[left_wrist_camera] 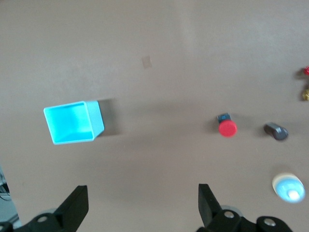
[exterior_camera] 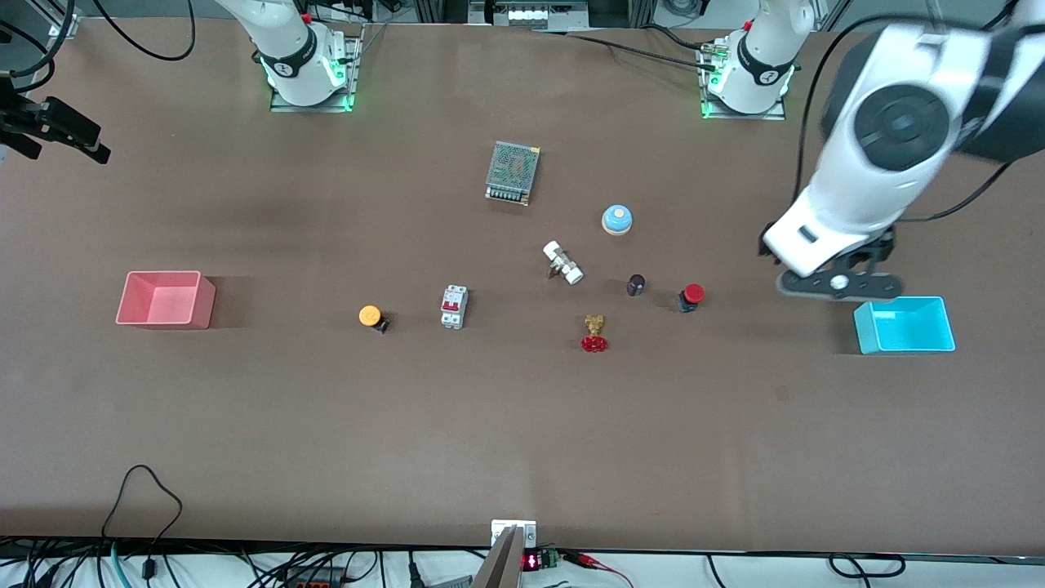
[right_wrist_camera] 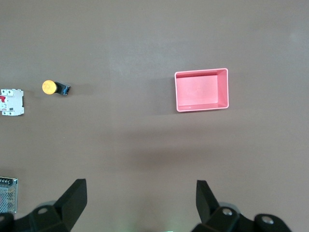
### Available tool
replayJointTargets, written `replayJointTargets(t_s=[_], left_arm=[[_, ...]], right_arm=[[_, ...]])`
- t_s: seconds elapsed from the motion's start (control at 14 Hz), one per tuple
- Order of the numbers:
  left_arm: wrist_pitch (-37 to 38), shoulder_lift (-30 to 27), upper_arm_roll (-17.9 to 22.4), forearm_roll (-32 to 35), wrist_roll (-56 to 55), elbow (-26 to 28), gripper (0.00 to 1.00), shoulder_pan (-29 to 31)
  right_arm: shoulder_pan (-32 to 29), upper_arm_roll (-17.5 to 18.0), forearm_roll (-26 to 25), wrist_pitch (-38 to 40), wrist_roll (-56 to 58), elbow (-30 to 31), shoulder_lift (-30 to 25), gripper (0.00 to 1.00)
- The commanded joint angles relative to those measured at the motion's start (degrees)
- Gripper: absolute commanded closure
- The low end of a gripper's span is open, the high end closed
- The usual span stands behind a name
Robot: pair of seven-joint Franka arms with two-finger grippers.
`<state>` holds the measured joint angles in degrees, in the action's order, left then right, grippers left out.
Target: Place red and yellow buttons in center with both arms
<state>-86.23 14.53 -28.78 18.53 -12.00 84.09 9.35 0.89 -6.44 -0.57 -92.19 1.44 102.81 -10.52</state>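
Brown worktop with both arms raised above it. The left gripper hangs over the worktop just beside the blue bin, at the left arm's end; its wrist view shows the fingers spread wide with nothing between them. The right gripper is at the top-left edge of the front view; its wrist view places it high over the red bin, fingers likewise parted and bare.

Between the bins lie a mesh-topped power supply, a circuit breaker, a white fitting, a blue-domed bell, a red-handled valve and a small dark cylinder.

The red button rests on the worktop between the cylinder and the blue bin, toward the left arm's end. The yellow button rests beside the breaker, toward the right arm's end.

Judged progress: neither button is held, and each lies off the middle of the worktop, well apart from the other. Both would need grasping and carrying inward, the red by the left arm and the yellow by the right, before the task reads as complete.
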Motion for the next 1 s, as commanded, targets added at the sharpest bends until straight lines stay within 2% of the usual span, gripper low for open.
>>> replayJointTargets(t_s=[0.0,0.14,0.29,0.36,0.43,0.64,0.79,0.93], left_arm=[[3.79,1.12,0.21,-6.46,5.48,-3.58,0.0,4.7],[3.7,-2.11,2.74,-10.34,9.08,-2.1,0.0,5.24],[0.74,-6.85,12.91,-12.8,12.94,2.54,0.0,-1.49],[-2.16,-9.4,16.61,-14.47,14.62,5.96,0.0,-3.36],[-4.27,-12.13,18.56,-17.1,16.81,9.39,0.0,-3.81],[-11.57,-17.42,19.64,-17.73,18.15,16.27,0.0,-4.69],[-15.78,-19.36,23.05,-17.56,18.85,17.33,0.0,-4.95],[-14.59,-19.71,23.42,-17.82,18.76,17.42,0.0,-6.27]], right_arm=[[0.25,0.47,-1.01,-0.01,0.84,1.08,-1.26,0.0],[0.52,0.38,-0.92,-0.01,0.67,1.08,-1.26,0.0],[0.43,0.2,-0.92,-0.01,0.84,1.08,-1.26,0.0],[0.51,0.29,-0.92,-0.01,0.84,1.08,-1.26,0.0],[0.52,0.38,-1.01,-0.01,0.84,1.08,-1.26,0.0],[0.52,0.38,-0.92,-0.01,0.58,0.9,-1.35,0.0],[0.52,0.38,-0.93,-0.01,0.75,0.9,-1.7,0.0],[0.51,0.29,-0.92,0.08,0.93,0.99,-1.88,0.0]])
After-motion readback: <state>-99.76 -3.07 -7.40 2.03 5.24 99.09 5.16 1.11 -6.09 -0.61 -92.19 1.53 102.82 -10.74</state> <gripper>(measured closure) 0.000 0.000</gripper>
